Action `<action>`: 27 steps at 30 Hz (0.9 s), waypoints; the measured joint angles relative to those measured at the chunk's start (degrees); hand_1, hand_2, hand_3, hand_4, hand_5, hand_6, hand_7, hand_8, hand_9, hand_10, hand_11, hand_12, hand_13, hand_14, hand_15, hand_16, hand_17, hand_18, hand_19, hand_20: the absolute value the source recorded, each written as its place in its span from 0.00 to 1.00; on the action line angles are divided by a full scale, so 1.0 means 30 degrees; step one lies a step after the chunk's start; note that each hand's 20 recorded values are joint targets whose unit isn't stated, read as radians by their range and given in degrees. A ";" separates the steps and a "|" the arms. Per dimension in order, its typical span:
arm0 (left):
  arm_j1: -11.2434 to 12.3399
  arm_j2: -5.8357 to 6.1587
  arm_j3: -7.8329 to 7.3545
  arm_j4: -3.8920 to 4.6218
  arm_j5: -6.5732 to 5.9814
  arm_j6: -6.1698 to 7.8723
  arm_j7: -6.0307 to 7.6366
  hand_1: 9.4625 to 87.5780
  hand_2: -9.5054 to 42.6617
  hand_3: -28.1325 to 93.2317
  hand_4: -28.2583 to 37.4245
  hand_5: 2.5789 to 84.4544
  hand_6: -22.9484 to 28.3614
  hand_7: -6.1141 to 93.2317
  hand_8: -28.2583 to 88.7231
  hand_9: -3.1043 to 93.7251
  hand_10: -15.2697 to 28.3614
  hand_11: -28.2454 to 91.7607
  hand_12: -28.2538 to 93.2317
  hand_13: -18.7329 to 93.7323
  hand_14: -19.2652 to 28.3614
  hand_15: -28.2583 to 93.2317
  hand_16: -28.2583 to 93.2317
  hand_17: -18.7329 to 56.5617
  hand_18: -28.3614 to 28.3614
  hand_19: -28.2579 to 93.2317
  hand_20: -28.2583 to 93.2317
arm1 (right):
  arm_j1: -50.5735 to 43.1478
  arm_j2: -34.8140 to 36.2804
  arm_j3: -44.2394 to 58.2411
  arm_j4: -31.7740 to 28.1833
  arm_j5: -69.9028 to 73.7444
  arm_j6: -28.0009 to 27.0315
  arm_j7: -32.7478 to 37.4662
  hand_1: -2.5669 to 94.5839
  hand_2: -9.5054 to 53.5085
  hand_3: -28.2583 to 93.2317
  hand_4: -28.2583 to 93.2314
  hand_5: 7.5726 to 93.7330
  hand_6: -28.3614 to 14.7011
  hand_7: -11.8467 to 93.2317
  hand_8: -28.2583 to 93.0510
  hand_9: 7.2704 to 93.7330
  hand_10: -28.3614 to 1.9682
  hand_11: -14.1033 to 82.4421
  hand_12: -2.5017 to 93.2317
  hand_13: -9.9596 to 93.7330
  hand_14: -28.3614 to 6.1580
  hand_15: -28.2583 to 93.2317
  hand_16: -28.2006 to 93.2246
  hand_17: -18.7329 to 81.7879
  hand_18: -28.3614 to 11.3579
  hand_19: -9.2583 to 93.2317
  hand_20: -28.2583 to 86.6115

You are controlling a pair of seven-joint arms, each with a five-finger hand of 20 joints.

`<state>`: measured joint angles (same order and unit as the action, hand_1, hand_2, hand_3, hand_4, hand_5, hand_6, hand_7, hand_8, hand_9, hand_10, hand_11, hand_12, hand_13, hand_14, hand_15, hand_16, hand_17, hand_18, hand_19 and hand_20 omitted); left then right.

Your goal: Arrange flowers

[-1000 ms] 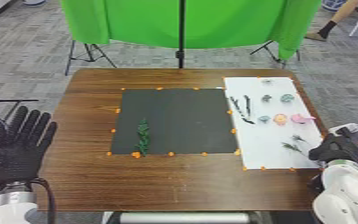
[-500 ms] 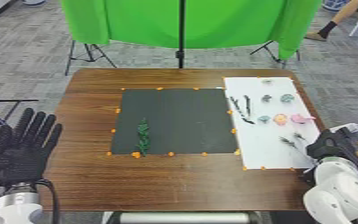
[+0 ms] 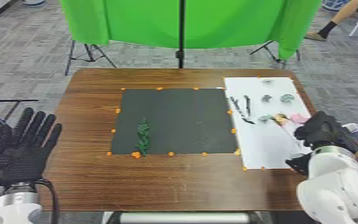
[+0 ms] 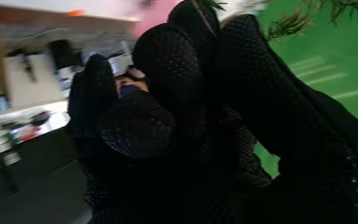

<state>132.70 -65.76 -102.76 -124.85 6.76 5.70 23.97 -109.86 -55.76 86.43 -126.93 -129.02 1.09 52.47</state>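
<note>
My right hand [image 3: 318,131] is over the right edge of the white sheet [image 3: 262,145]. In the right wrist view the right hand [image 4: 189,95] is shut on a thin green sprig [image 4: 291,25], its stem between thumb and fingers. Pink flowers [image 3: 298,118] lie just beyond that hand, partly overlapped by the sprig. Blue-green flowers [image 3: 286,98] and dark branches [image 3: 248,109] rest on the sheet. On the black mat [image 3: 175,117], a leafy green stem [image 3: 143,136] lies lengthwise at the left. My left hand [image 3: 20,150] is open beside the table's left edge, palm up.
Orange tabs [image 3: 136,155] line the edges of the mat and sheet. The brown table [image 3: 184,182] extends around both. A green cloth [image 3: 193,25] hangs on stands behind the table.
My right hand has moved inward and farther across the table, carrying the sprig off its former spot on the sheet toward the pink flowers. The left hand has barely moved.
</note>
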 measured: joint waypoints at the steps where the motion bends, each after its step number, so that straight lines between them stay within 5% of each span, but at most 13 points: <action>1: 0.0000 0.0005 -0.0003 -0.0003 0.0000 0.0022 0.0000 0.24 0.39 0.88 0.00 0.52 0.62 0.15 0.16 0.45 0.69 0.37 0.30 0.44 0.73 0.46 0.18 0.16 0.75 0.53 0.32 | 0.0417 -0.0056 -0.0473 -0.0003 -0.0077 -0.0024 -0.0110 0.57 0.00 0.88 0.05 0.88 0.52 0.40 0.37 0.85 0.40 0.58 0.46 0.82 0.44 0.88 0.47 0.59 0.04 1.00 0.40; 13: -0.0055 0.0205 0.0209 -0.0004 -0.0001 0.0210 -0.0192 0.24 0.39 0.88 0.00 0.53 0.62 0.15 0.16 0.45 0.69 0.37 0.30 0.44 0.73 0.46 0.18 0.16 0.75 0.53 0.32 | 0.6601 -0.3204 -0.6719 0.2109 -0.1075 -0.1007 -0.1355 0.57 0.00 0.88 0.05 0.88 0.52 0.40 0.37 0.85 0.39 0.58 0.46 0.82 0.44 0.88 0.47 0.59 0.03 1.00 0.40; 22: -0.0417 0.0494 0.0479 0.0061 -0.0078 0.0373 -0.0435 0.24 0.39 0.88 0.00 0.52 0.62 0.15 0.16 0.45 0.69 0.37 0.30 0.44 0.73 0.46 0.18 0.16 0.75 0.53 0.32 | 0.8018 -0.6293 -0.8652 0.4077 -0.1315 -0.3282 -0.1725 0.56 0.00 0.88 0.05 0.88 0.52 0.40 0.37 0.85 0.38 0.59 0.46 0.82 0.44 0.88 0.47 0.59 0.03 1.00 0.40; 27: -0.0520 0.0626 0.0726 0.0069 -0.0589 0.0386 -0.0653 0.24 0.39 0.88 0.00 0.53 0.62 0.15 0.16 0.45 0.70 0.37 0.30 0.44 0.73 0.46 0.18 0.16 0.75 0.53 0.32 | 0.7682 -0.6812 -0.9799 0.4832 -0.2190 -0.3056 -0.2170 0.56 0.00 0.88 0.05 0.88 0.52 0.40 0.37 0.85 0.38 0.59 0.46 0.82 0.43 0.88 0.47 0.58 0.03 1.00 0.41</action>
<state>131.14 -63.89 -100.58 -124.65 4.99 6.85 22.01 -86.81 -76.20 57.03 -112.43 -135.59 -8.08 45.95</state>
